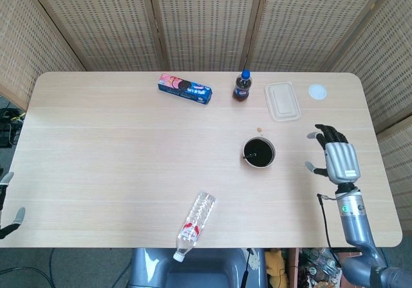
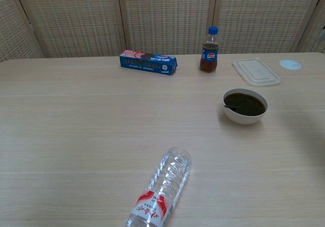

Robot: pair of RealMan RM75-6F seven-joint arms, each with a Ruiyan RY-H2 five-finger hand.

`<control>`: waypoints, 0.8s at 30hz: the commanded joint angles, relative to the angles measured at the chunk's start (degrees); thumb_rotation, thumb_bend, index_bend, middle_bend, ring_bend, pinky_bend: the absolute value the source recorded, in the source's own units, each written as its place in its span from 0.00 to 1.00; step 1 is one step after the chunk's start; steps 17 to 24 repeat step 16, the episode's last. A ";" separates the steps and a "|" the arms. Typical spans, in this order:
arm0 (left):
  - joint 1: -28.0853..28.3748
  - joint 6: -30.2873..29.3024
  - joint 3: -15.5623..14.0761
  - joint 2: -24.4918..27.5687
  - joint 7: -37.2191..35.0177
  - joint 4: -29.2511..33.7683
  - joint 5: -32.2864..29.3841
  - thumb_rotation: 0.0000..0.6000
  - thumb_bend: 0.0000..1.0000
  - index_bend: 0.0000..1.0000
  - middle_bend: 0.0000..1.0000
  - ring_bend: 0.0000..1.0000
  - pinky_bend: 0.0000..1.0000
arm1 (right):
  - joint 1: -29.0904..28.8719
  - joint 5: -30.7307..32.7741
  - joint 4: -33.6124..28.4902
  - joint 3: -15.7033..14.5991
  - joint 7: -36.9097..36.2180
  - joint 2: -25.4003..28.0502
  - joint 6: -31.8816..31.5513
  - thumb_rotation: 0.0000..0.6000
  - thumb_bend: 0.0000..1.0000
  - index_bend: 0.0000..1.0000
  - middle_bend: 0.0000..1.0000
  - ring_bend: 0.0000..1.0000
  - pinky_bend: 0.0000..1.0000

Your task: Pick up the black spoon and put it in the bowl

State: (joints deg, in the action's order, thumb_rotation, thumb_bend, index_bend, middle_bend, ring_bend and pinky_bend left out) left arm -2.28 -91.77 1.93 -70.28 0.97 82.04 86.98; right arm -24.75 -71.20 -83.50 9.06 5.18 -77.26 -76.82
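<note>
The white bowl (image 1: 259,153) (image 2: 246,106) with a dark inside stands right of the table's middle. The black spoon (image 2: 231,105) lies in it, hard to make out against the dark inside; its handle end shows at the left rim. My right hand (image 1: 337,159) hovers well to the right of the bowl in the head view, fingers spread, holding nothing; the chest view does not show it. Fingertips of my left hand (image 1: 8,204) peek in at the lower left edge of the head view, away from everything.
A cola bottle (image 1: 242,86) stands at the back beside a lidded clear container (image 1: 283,100) and a white disc (image 1: 317,92). A blue cookie box (image 1: 185,88) lies at the back. A plastic water bottle (image 1: 194,225) lies near the front edge.
</note>
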 commanded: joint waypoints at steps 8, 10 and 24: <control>-0.95 -2.43 -1.45 -0.60 1.08 0.01 2.70 1.00 0.36 0.00 0.00 0.00 0.00 | 8.12 -2.44 -6.05 -5.69 7.81 3.04 -6.05 1.00 0.15 0.22 0.09 0.00 0.02; -1.13 -2.55 -1.80 -0.73 1.23 0.03 3.00 1.00 0.36 0.00 0.00 0.00 0.00 | 9.09 -2.45 -6.67 -6.03 7.94 3.22 -6.50 1.00 0.15 0.22 0.09 0.00 0.02; -1.25 -2.33 -2.23 -0.94 1.40 0.20 3.25 1.00 0.36 0.00 0.00 0.00 0.00 | 10.80 -2.92 -7.72 -6.38 8.45 3.44 -7.48 1.00 0.15 0.22 0.09 0.00 0.02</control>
